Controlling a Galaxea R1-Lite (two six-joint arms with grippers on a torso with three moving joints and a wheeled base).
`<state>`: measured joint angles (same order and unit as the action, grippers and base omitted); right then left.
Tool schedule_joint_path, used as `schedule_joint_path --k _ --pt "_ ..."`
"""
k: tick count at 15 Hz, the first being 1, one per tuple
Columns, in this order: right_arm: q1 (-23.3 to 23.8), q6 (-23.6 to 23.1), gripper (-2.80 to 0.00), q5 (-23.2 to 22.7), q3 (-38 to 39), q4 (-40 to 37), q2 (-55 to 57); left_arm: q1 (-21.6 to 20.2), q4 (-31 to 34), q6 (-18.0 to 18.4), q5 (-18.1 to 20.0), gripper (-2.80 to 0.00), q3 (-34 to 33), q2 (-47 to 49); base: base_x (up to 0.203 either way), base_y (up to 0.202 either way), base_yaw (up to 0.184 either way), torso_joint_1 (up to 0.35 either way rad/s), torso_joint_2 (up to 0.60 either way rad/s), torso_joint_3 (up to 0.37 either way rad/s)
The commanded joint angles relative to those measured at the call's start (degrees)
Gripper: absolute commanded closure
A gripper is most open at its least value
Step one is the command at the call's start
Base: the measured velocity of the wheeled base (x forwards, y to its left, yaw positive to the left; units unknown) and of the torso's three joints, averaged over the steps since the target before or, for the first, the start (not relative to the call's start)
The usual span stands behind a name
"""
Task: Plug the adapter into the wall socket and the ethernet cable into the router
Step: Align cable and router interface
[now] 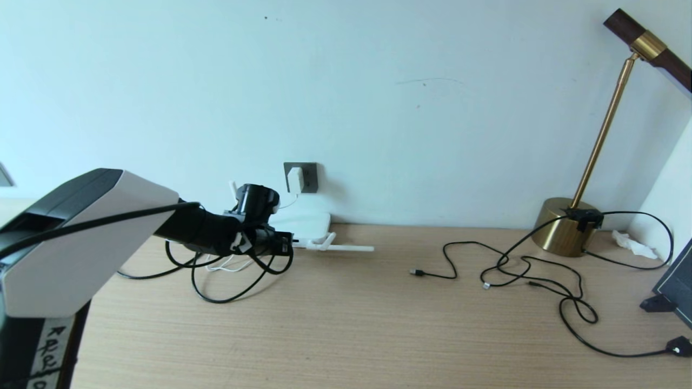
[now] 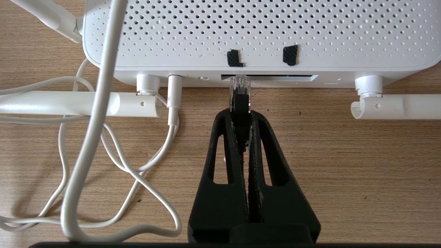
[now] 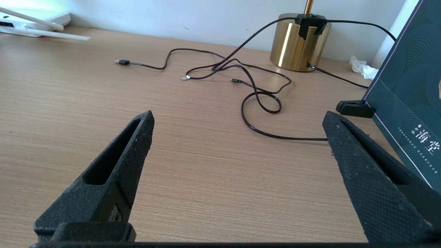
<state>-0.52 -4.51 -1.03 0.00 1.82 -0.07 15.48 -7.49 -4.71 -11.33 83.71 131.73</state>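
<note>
One clear plastic plug (image 2: 239, 90) straight ahead of the left gripper (image 2: 241, 113), long axis pointing directly into the dark port slot (image 2: 268, 78) on the near edge of the router (image 2: 262, 31). Jaws clamped tight on the black ethernet cable (image 2: 240, 106) just behind that plug, tip at or just inside the slot mouth; how far seated, impossible to tell. Only a short push along the same line left, by the look of it, with little room for sideways error.

Left arm by far the nearer, reaching low over the desk (image 1: 346, 324); right gripper (image 3: 237, 120) parked well apart on the other side, jaws wide apart and empty, above bare wood grain.

Adapter (image 1: 295, 179), a small white rounded block, already sitting in the dark grey wall socket (image 1: 309, 177) just above the router, thin white cord (image 2: 103, 103) running down and looping loosely on the desk.

Router shell matt white, perforated with fine dots, corners rounded, stick antennas (image 2: 79, 104) folded flat along its edge. Jaws coarse, black, ribbed plastic. Thin black USB cables (image 1: 540, 275) tangled near a brass lamp base (image 1: 562, 227), unused.
</note>
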Motion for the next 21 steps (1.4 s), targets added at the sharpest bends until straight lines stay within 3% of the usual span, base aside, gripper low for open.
schedule_joint_path --k 1,21 --pt "-0.05 -0.06 -2.8 -0.02 0.62 0.03 0.07 -0.01 0.01 -0.04 -0.04 0.0 0.48 0.1 0.0 0.0 0.0 0.0 0.0 0.0" --pt "-0.07 -0.06 -2.8 -0.02 0.62 0.03 0.07 -0.36 0.54 -0.13 -0.01 0.0 1.72 0.81 0.0 0.0 0.0 0.0 0.0 0.0"
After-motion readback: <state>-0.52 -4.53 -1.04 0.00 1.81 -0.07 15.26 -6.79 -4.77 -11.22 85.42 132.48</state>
